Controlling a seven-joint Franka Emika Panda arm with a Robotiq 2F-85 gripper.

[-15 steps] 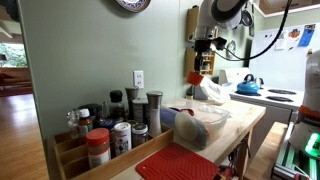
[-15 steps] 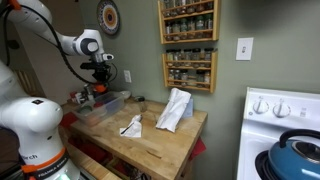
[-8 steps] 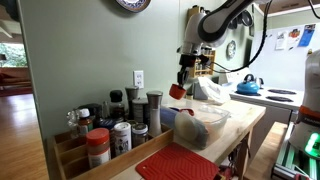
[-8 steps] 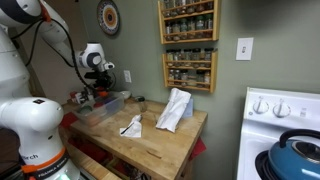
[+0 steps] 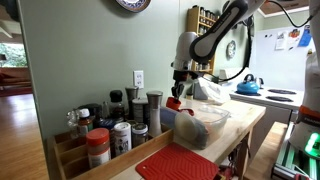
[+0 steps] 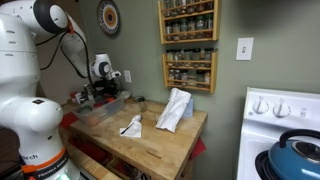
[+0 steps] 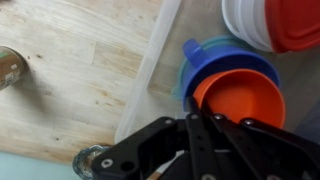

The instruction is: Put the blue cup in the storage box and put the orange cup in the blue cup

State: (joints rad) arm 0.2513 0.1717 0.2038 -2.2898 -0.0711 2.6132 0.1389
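My gripper (image 7: 200,122) is shut on the rim of the orange cup (image 7: 243,98). In the wrist view the orange cup sits right over the mouth of the blue cup (image 7: 212,58), which stands inside the storage box (image 7: 160,62); I cannot tell whether the two cups touch. In an exterior view the gripper (image 5: 178,92) holds the orange cup (image 5: 173,103) low over the far end of the clear storage box (image 5: 205,127). In an exterior view the gripper (image 6: 102,90) hangs over the box (image 6: 106,106) at the counter's far end.
A wooden spice tray with jars (image 5: 105,135) stands by the wall. A red ribbed mat (image 5: 180,163) lies in front of the box. A white red-lidded container (image 7: 275,20) is in the box. White cloths (image 6: 177,108) lie on the counter. A kettle (image 5: 248,85) sits on the stove.
The arm has come down and toward the wall with the orange cup, from high above the counter to just over the storage box and the blue cup.
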